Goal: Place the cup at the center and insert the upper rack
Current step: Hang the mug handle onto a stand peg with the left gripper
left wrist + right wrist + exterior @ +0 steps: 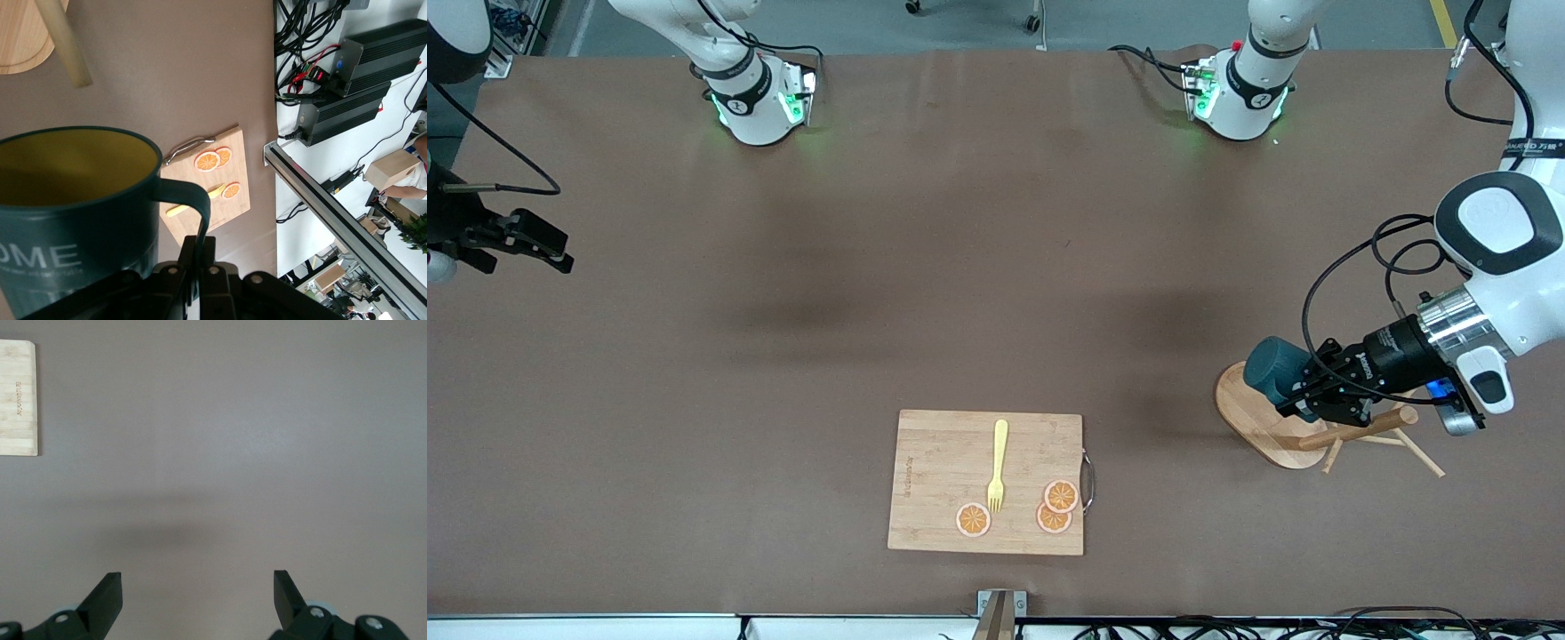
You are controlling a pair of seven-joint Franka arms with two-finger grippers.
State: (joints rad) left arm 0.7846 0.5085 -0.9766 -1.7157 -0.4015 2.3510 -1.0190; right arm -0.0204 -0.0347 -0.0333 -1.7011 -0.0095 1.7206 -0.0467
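Bamboo cutting board (987, 481) carries a fork (997, 465) and orange slices (1059, 506).

- The place reads as a robotics lab or test workshop, not a home kitchen.
- Two white arm bases (760, 98) are bolted onto a wide brown table (871, 293).
- Black power supply boxes (373, 73) and loose cables (303, 40) lie on a white surface beside the table's aluminium frame rail (333, 213).
- Cardboard boxes (393, 175) stand farther off.
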